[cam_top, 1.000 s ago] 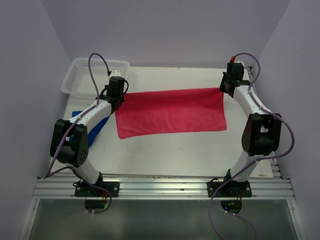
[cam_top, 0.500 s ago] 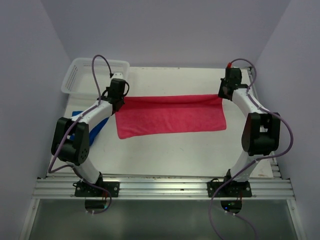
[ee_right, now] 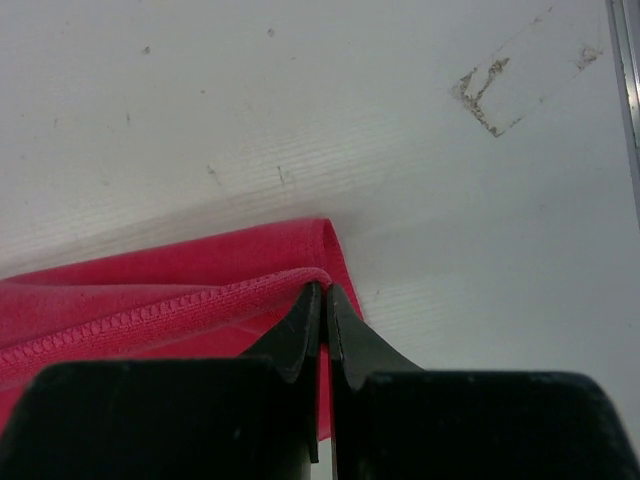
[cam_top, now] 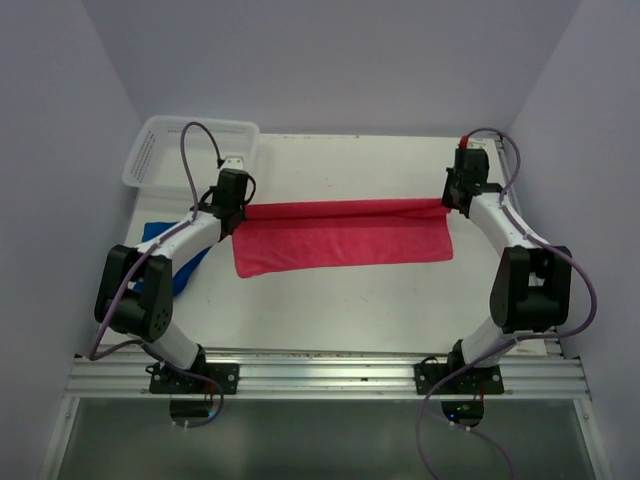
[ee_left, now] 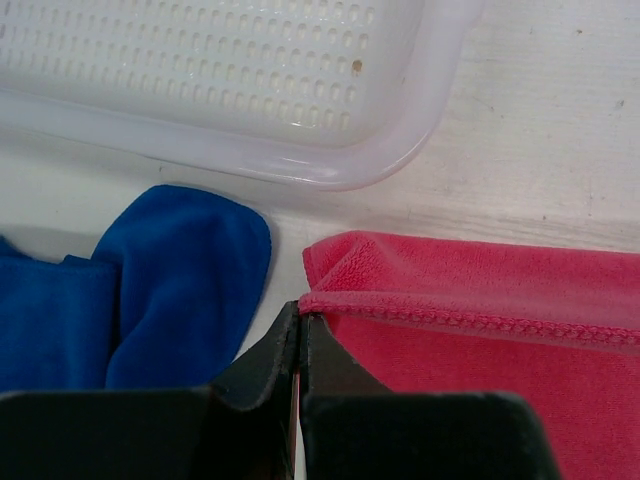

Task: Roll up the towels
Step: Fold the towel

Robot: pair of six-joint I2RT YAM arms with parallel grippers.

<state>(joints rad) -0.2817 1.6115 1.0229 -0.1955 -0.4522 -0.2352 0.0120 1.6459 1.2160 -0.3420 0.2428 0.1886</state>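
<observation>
This looks like a robotics lab test cell rather than a home or a shop. Two robot arms, the left arm (cam_top: 185,232) and the right arm (cam_top: 510,220), are bolted to an aluminium rail (cam_top: 330,375) along the desk's near edge. Plain lavender walls (cam_top: 330,60) box the white desk (cam_top: 350,300) in on three sides. Its top is scuffed, with what may be old tape residue (ee_right: 490,95) near the far right corner. The props are plain: a perforated plastic basket (cam_top: 140,160) at the far left corner, a red towel (cam_top: 340,235) across the middle and a blue cloth (cam_top: 188,268) at the left edge.
</observation>
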